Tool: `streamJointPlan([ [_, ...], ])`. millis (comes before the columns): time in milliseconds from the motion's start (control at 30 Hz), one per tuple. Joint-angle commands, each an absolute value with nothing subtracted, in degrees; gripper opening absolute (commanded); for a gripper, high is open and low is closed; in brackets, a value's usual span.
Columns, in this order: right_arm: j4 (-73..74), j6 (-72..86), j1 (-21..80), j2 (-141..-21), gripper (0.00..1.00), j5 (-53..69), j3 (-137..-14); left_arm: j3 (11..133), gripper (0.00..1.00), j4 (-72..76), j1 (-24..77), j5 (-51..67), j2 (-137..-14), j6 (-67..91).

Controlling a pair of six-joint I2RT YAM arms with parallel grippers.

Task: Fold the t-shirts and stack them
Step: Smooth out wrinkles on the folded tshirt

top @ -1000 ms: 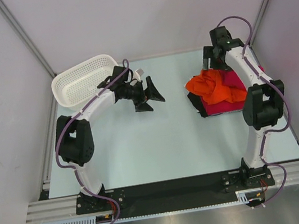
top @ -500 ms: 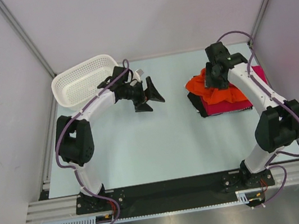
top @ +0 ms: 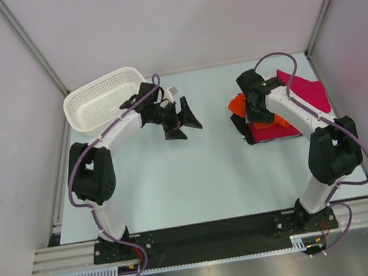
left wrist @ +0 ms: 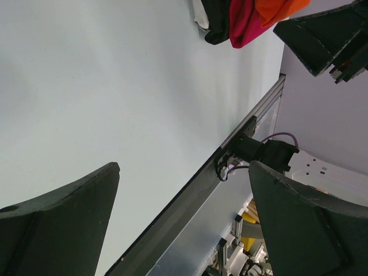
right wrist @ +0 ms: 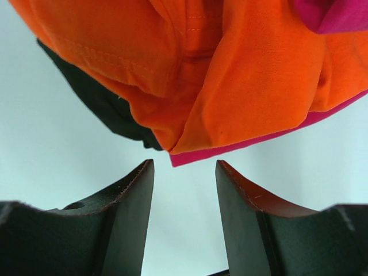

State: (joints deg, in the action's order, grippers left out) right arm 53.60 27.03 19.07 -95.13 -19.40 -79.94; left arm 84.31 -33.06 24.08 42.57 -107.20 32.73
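A pile of t-shirts lies at the right of the table: a crumpled orange t-shirt (top: 238, 106) (right wrist: 230, 69) on top of a folded crimson one (top: 277, 130) (right wrist: 241, 146), with black cloth (top: 241, 129) (right wrist: 109, 112) under its left edge. Another crimson t-shirt (top: 305, 87) lies spread behind it. My right gripper (top: 253, 99) (right wrist: 184, 168) hangs low at the pile's edge, jaws partly open and empty, with the crimson corner just beyond the fingertips. Mid-table at the left, my left gripper (top: 185, 115) (left wrist: 181, 169) is wide open and holds nothing.
A white mesh basket (top: 101, 98) stands at the back left corner, behind the left arm. The aluminium frame rail (top: 213, 233) runs along the near edge. Grey walls close in both sides and the back.
The right arm has swung from the back right corner across the pile to its left edge and lowered there. Its jaws have narrowed. The spread crimson t-shirt behind is now uncovered.
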Motion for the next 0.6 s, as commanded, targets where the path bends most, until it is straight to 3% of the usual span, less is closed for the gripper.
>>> streamJointPlan([
  [0,52.30,28.21,19.77,-96.41,0.51,-26.10,-80.60,84.11,1.00,-34.19,23.91,42.98,-103.10,29.97],
  [233,50.37,27.07,19.86,-100.46,0.50,-31.72,-80.69,84.64,1.00,-34.80,23.38,42.89,-103.18,29.71],
  [267,49.93,26.90,19.86,-100.63,0.42,-31.64,-80.51,84.81,1.00,-34.89,23.38,42.80,-103.27,29.62],
  [300,49.83,26.72,19.95,-100.90,0.25,-31.81,-80.59,84.90,1.00,-35.07,23.29,42.98,-103.27,29.53],
  [500,50.53,26.45,21.61,-101.69,0.00,-30.41,-79.90,84.99,0.99,-35.60,23.20,42.98,-103.45,29.27],
  [567,50.97,26.63,22.58,-100.38,0.00,-29.89,-79.54,85.08,1.00,-35.60,23.12,42.89,-103.53,29.18],
])
